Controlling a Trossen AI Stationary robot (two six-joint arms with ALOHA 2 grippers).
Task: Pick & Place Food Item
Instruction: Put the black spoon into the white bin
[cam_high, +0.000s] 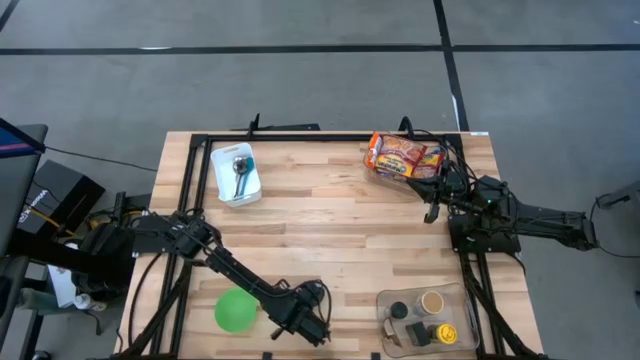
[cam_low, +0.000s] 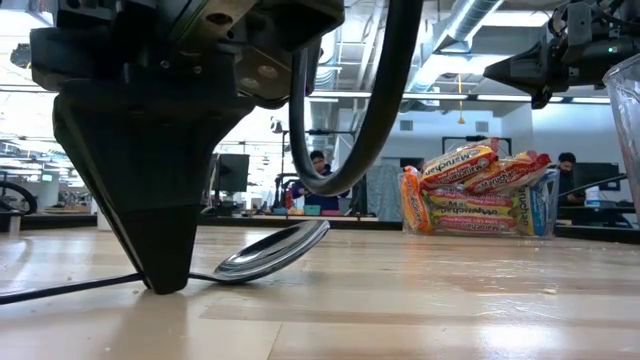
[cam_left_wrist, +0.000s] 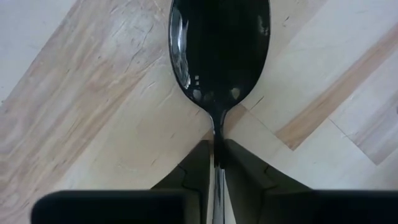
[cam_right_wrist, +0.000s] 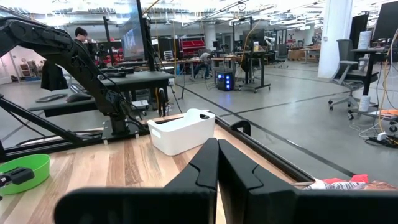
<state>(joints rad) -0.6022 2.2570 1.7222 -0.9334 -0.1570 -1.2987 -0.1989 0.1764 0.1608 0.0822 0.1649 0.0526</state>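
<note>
Left wrist view is showing the left pincer (cam_left_wrist: 215, 163) gripping the handle of a spoon (cam_left_wrist: 219, 56), lying on the table (cam_high: 340, 240) near its front edge. Right pincer (cam_right_wrist: 217, 163) is sitting closed near the right edge.

Spoon (cam_left_wrist: 219, 56) betw. left gripper (cam_left_wrist: 215, 163) fingers: polished metal, mirror-glossy. Table (cam_left_wrist: 93, 106) under it: pale wood, smooth, satin. Fingers matt black plastic.

Green bowl (cam_high: 236, 311); white bin (cam_high: 236, 174); orange snack packets (cam_high: 404, 157)
</note>
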